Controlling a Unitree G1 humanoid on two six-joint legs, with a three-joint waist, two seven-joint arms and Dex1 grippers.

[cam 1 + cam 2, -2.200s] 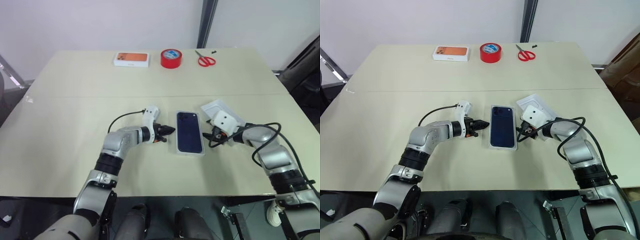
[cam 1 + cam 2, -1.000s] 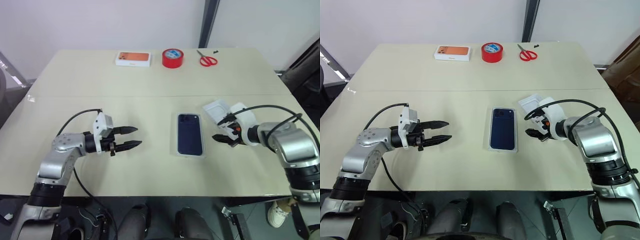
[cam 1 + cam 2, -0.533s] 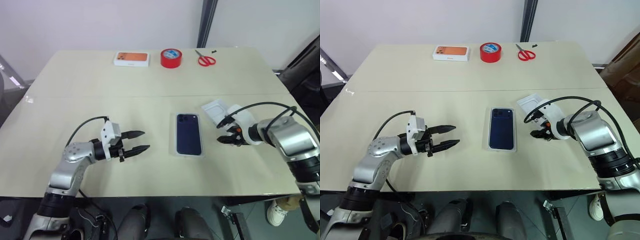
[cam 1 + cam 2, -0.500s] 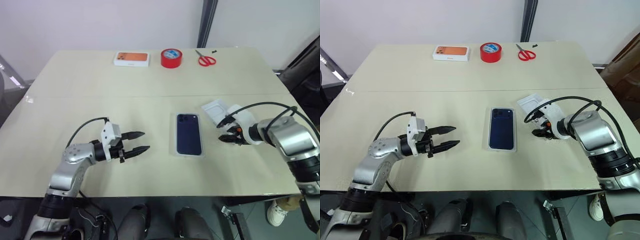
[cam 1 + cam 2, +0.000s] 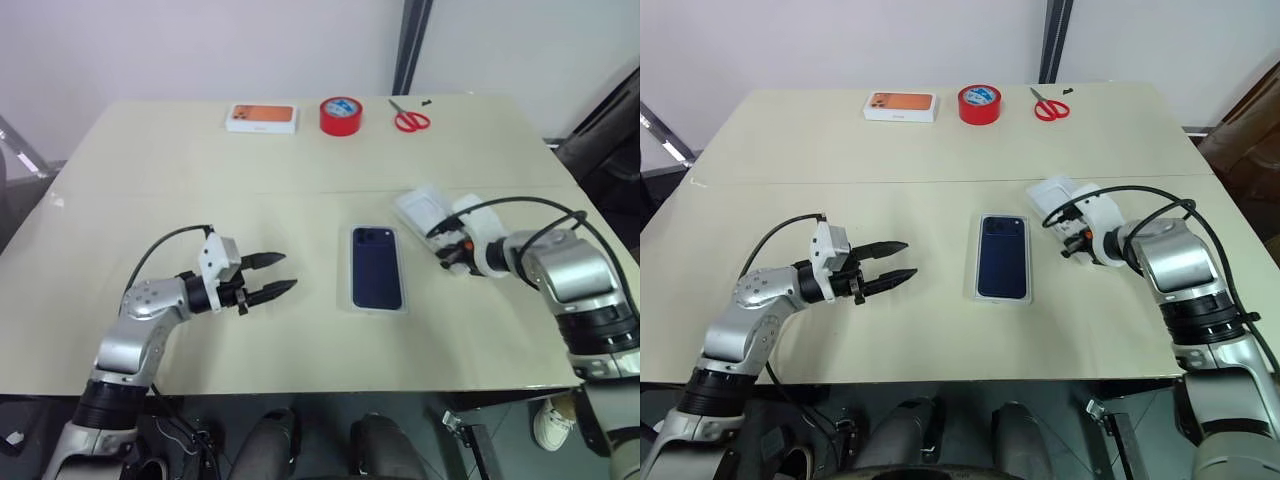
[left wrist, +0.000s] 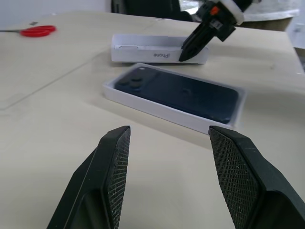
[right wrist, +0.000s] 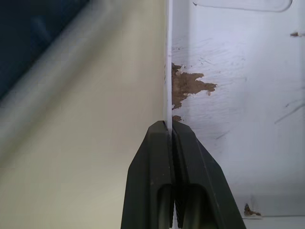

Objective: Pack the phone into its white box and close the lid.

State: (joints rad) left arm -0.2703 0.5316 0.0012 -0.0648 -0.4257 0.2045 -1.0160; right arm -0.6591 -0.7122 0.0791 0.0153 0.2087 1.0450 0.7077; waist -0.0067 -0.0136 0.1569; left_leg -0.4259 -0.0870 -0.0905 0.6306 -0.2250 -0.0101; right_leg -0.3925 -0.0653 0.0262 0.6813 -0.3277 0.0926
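Nearest, in the lower left of the left eye view, the left gripper (image 5: 270, 277) hovers over bare table (image 5: 300, 340) with its 2 black fingers spread apart and nothing between them. It points toward the centre of the frame, where the phone (image 5: 376, 267) lies.

The phone is a dark navy slab with rounded corners, its camera cluster at the far left corner. It lies flat inside the white box (image 5: 352, 300), whose thin white rim shows all round it; the box floor is hidden under the phone.

Right of centre, the right gripper (image 7: 170, 131) has its 2 fingers pressed together on the thin upright side wall of the lid (image 5: 1052, 195). In the right wrist view that wall runs up from between the fingertips, and the lid's white inner face shows scuffs and a brown torn patch. From the eye views, the wrist and a black cable cover much of the lid, so how it sits on the table is hard to make out.

Along the far edge sit a white box with an orange picture (image 5: 263, 118), a red tape roll (image 5: 341, 115) and red scissors (image 5: 409, 120).
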